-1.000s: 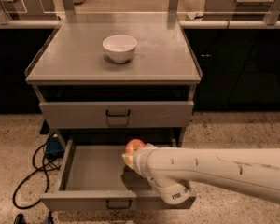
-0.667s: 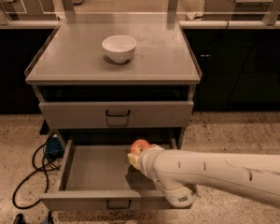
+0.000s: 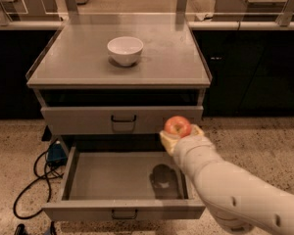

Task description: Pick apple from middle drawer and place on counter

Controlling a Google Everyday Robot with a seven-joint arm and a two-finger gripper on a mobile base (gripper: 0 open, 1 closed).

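Far L on the floor, a dark cable loop [image 3: 27, 190] lies beside the cabinet, well apart from my path. Next, the middle drawer [image 3: 112, 177] stands pulled open, no contents I can make out, its front lip low at the bottom of view. Above it the upper drawer [image 3: 88, 119] is shut. On the counter [image 3: 73, 62] a white bowl [image 3: 125, 49] sits a bit L of ctr, toward the front; the front-R part of the top looks bare. Over on the R, my gripper [image 3: 179, 132] is above the open drawer, level w/ the upper drawer's face near its R end, fingers closed round the apple [image 3: 178, 125], which shows red on top of the claw. Key relation: the counter lies up and back from the apple, and the top's front edge sits above it, between apple and landing spot. So I judge next move = lift straight up till the apple clears that edge, then go fwd onto the bare front-R patch, keeping well apart from the bowl. Risk as I see it: clipping the front edge or the R side rim w/ the wrist on the way up.
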